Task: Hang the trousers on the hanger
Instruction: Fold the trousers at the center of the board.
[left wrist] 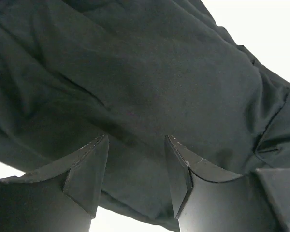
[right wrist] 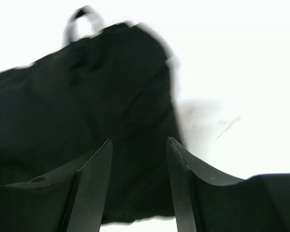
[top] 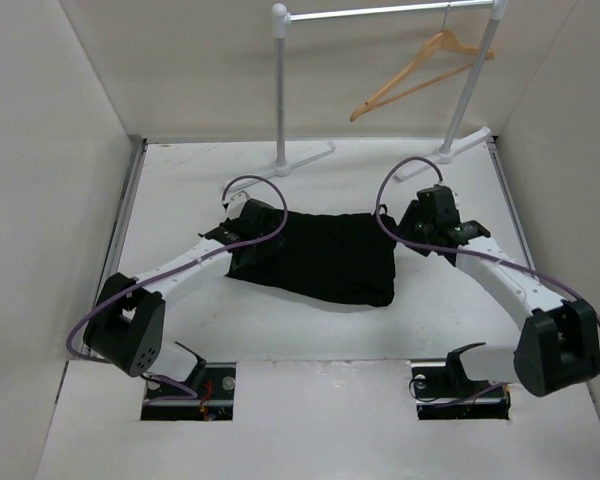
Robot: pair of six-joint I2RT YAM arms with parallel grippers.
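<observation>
The black trousers (top: 320, 258) lie folded in a flat heap in the middle of the white table. The light-brown wooden hanger (top: 420, 72) hangs tilted by its hook from the grey rail at the back right, apart from both arms. My left gripper (top: 250, 228) is at the trousers' left edge; in the left wrist view it (left wrist: 137, 145) is open, with the trousers' fabric (left wrist: 150, 82) filling the gap and beyond. My right gripper (top: 420, 225) is at the trousers' right edge; in the right wrist view it (right wrist: 139, 145) is open over the trousers' edge (right wrist: 87, 96).
The grey clothes rail stands at the back on two posts (top: 280, 90), with feet on the table (top: 305, 158). White walls close in the table on the left, right and back. Purple cables (top: 400, 175) loop above both wrists.
</observation>
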